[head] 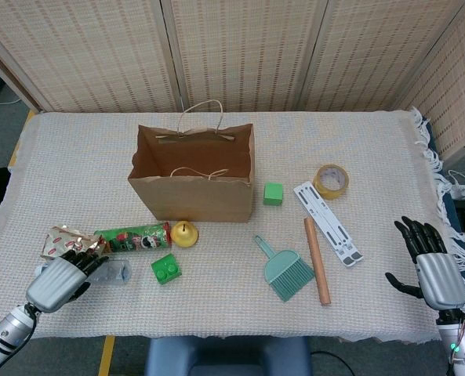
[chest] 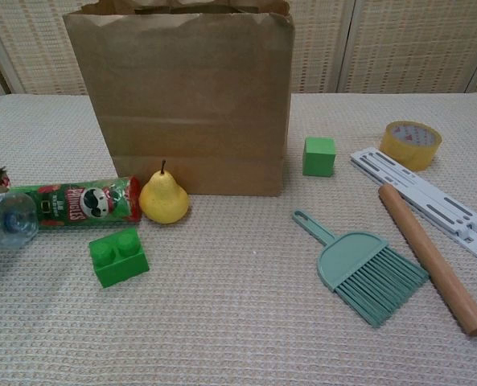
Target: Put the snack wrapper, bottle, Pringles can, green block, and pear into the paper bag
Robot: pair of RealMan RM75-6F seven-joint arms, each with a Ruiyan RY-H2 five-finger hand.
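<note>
My left hand [head: 56, 282] at the table's front left corner grips the clear bottle [head: 113, 272], which shows lifted and tilted at the chest view's left edge [chest: 5, 223]. The shiny snack wrapper [head: 61, 240] lies against the fingertips and rises with them; I cannot tell if it is held. The green Pringles can [head: 134, 237] lies on its side beside the yellow pear [head: 185, 233]. A green studded block [head: 165, 269] sits in front of them. The open paper bag [head: 193, 192] stands upright behind. My right hand [head: 436, 270] hovers open at the right edge.
A small green cube [head: 273, 193] sits right of the bag. Further right are a teal dustpan brush [head: 283, 270], a wooden rod [head: 317, 260], a white slotted stand [head: 328, 222] and a tape roll [head: 331, 180]. Woven screens close the back.
</note>
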